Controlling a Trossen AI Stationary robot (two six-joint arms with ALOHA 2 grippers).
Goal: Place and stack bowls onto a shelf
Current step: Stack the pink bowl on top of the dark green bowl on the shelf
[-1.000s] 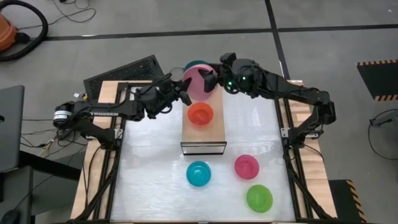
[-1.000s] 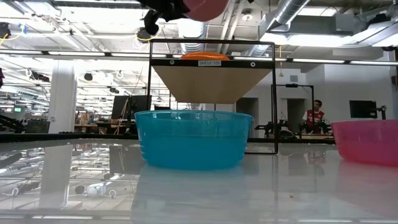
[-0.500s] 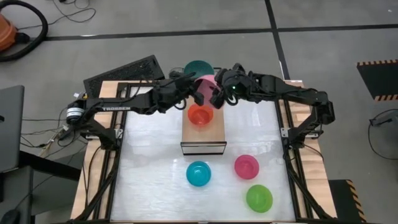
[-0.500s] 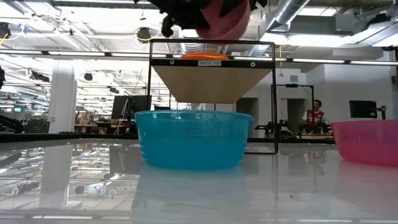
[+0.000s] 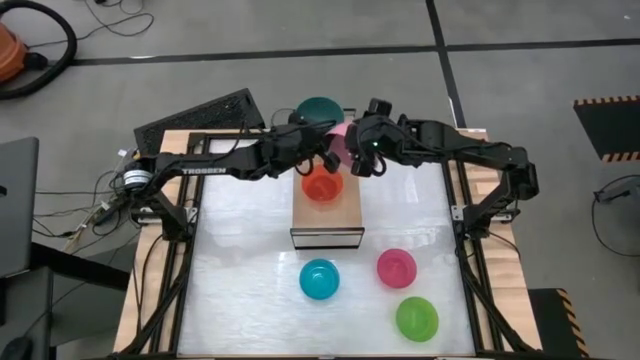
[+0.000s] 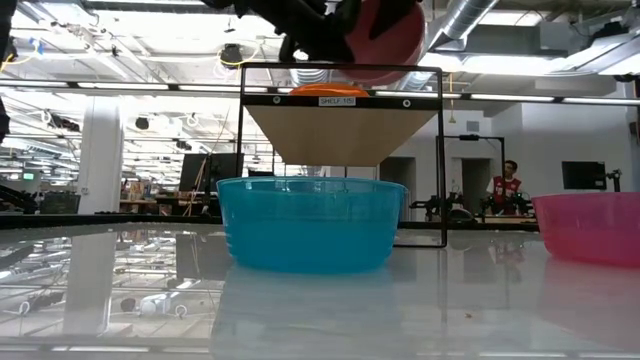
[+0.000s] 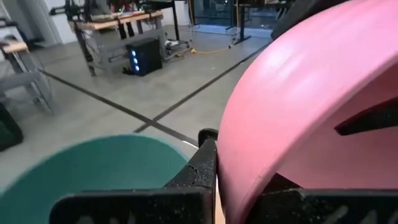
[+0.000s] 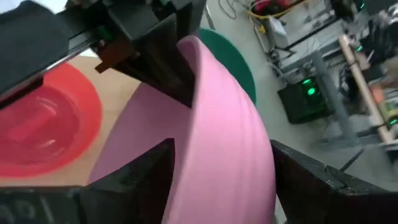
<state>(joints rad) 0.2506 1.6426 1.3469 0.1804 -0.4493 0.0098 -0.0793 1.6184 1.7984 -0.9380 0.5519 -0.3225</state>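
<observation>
Your left end effector (image 5: 318, 158) and right end effector (image 5: 352, 155) meet at top centre of the high view, only the left clamped on the light pink bowl (image 5: 338, 140), which they mostly hide, over the far end of the shelf (image 5: 340, 215). You can count one red bowl (image 5: 322, 184) on the shelf, one teal bowl (image 5: 317, 110) behind it, and cyan bowl (image 5: 320, 279), magenta bowl (image 5: 396, 267) and green bowl (image 5: 417, 317) on the bench (image 5: 240, 260).
</observation>
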